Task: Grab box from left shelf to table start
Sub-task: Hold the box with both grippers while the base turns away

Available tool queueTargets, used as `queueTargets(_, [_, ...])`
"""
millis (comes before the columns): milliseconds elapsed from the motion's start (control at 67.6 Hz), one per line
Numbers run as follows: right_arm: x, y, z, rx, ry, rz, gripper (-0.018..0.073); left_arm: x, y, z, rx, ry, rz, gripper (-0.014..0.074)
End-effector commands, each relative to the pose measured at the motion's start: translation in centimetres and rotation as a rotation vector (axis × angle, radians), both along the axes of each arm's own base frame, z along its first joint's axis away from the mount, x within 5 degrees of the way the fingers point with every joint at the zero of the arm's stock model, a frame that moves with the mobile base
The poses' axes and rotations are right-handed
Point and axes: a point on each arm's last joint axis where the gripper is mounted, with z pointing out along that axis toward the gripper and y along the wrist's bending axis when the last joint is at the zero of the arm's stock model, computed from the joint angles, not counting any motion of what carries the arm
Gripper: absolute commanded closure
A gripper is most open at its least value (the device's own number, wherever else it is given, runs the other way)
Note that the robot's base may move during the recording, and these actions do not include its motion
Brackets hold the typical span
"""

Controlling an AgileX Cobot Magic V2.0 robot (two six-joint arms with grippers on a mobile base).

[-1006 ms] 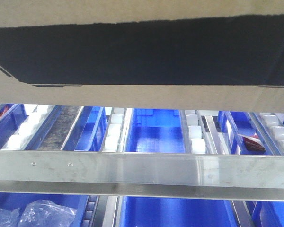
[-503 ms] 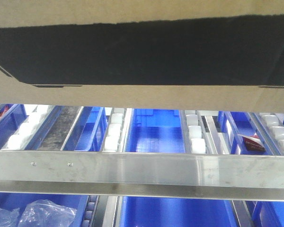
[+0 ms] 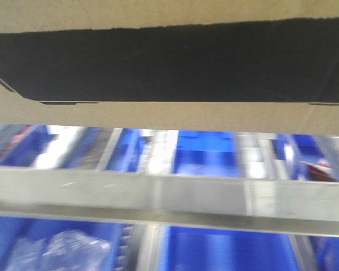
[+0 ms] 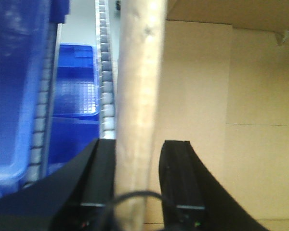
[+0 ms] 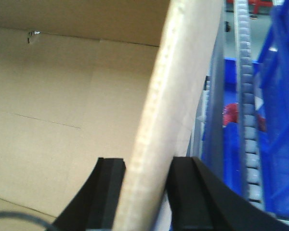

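Observation:
The brown cardboard box (image 3: 169, 116) with its wide black panel fills the top of the front view, held above the shelf's silvery front rail (image 3: 158, 195). In the left wrist view my left gripper (image 4: 137, 159) is shut on the box's left wall (image 4: 137, 86), one finger inside and one outside. In the right wrist view my right gripper (image 5: 147, 175) is shut on the box's right wall (image 5: 178, 86) the same way. The box's inside (image 5: 62, 106) looks empty. The table is out of view.
Blue plastic bins (image 3: 206, 152) and roller tracks (image 3: 158, 155) lie behind and below the rail. A bin with clear plastic bags (image 3: 62, 251) sits at lower left. Roller tracks (image 4: 106, 86) and bins (image 5: 279, 120) run close beside the box on both sides.
The box stays fixed in the front view while the shelf, rail and bins have shifted right and slightly up and gone blurred, so the view is moving.

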Motion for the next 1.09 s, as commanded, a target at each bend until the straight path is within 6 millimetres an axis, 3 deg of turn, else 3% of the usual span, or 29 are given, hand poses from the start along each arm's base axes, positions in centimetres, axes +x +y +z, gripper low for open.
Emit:
queueTargets(0, [1.03, 0.30, 2.26, 0.056, -0.186, 0.026, 0.0503, -2.11, -1.28, 4.36, -0.226, -0.296, -0.299, 0.0689])
queueTargets(1080, [1.03, 0.31, 2.24, 0.056, -0.183, 0.028, 0.0503, -2.11, -1.28, 4.36, -0.226, -0.296, -0.299, 0.0689])
